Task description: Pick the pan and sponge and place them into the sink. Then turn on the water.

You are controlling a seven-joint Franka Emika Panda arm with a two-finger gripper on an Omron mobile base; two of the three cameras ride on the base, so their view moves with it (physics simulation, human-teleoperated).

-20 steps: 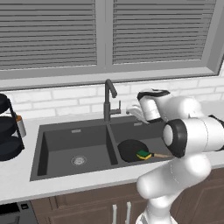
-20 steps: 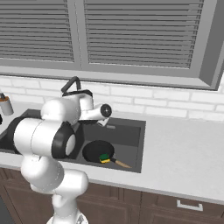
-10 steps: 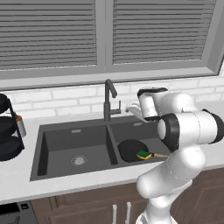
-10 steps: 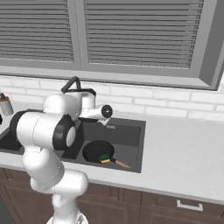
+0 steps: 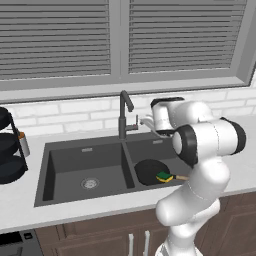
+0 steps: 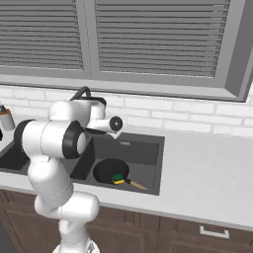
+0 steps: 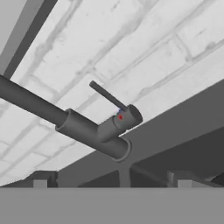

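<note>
Left base view: sink (image 5: 60, 165) is dk grey, double basin, set in a pale counter (image 5: 20, 207) under a white brick wall & a window w/ closed blinds. Round metal drain (image 5: 90, 183) shows in the left basin. The pan (image 5: 150, 171), black, round & shallow, lies flat on the floor of the right basin, its thin handle (image 5: 181, 177) pointing right twd the arm. The sponge (image 5: 164, 176), small, yellow w/ green top, sits on the pan's right edge by the handle root. Dark gooseneck faucet (image 5: 124, 115) stands behind the divider betw. the basins; no stream seen from its spout. Black tiered rack (image 5: 9, 147) at far left on the counter. The white arm rises at lower right, elbow bent high, forearm reaching left; the gripper (image 5: 148, 123) sits just right of the faucet at lever height. Can't read the finger gap from here.

Right base view: pan (image 6: 110, 170) in the nearer basin, sponge (image 6: 117, 178) on its near-right rim, tan-tipped handle (image 6: 136, 185) angled twd the basin's front right. Arm bulks in front at left, hiding most of the faucet; hand held level over the sink's back edge.

Hand view: cam rolled, so the brick wall runs diagonal. Faucet body (image 7: 83, 131) crosses as a dk tube, w/ a thin lever (image 7: 107, 96) sticking off its side knob. The two finger tips (image 7: 40, 180) stand wide apart at the bottom, spread fully, nothing betw. them & not touching the faucet.
</note>
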